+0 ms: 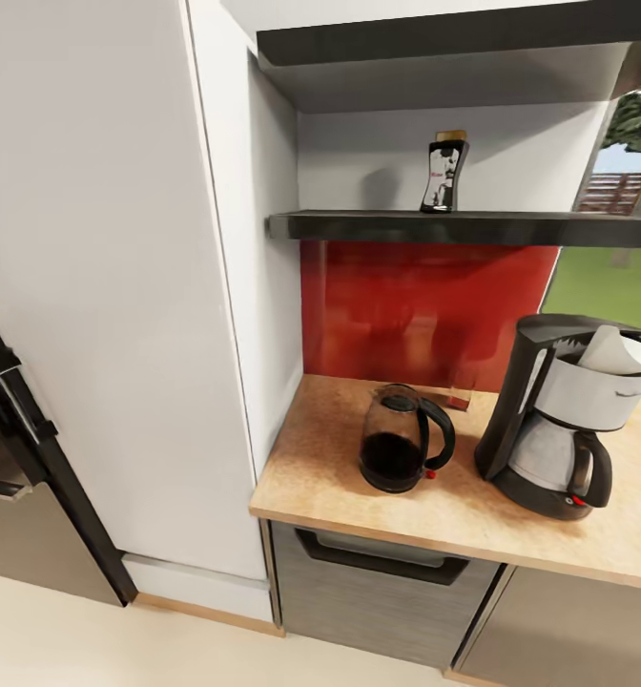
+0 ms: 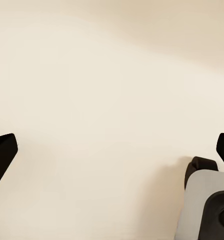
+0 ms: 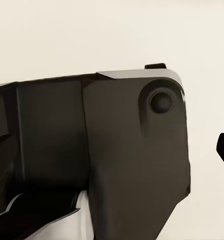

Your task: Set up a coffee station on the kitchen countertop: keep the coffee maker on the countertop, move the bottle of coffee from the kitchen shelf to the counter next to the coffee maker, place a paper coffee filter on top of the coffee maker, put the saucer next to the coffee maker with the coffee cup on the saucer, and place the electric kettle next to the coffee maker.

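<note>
Still: coffee bottle (image 1: 444, 174) sitting on shelf (image 1: 454, 227); left pincer (image 2: 112, 150) gaping, empty; right pincer state can't tell. Risk: high reach tipping bottle.

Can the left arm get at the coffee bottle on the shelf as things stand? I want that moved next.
Probably not yet. The bottle of coffee stands unobstructed on the shelf, but the left gripper hangs open over bare floor, so the arm must first be raised.

Dark glass electric kettle (image 1: 403, 438) on speckled wooden countertop (image 1: 359, 496), left of black-and-silver coffee maker (image 1: 564, 415); apparently a white paper filter (image 1: 614, 351) atop it; black coffee bottle (image 1: 444, 172) on dark shelf (image 1: 359, 226) above.
</note>
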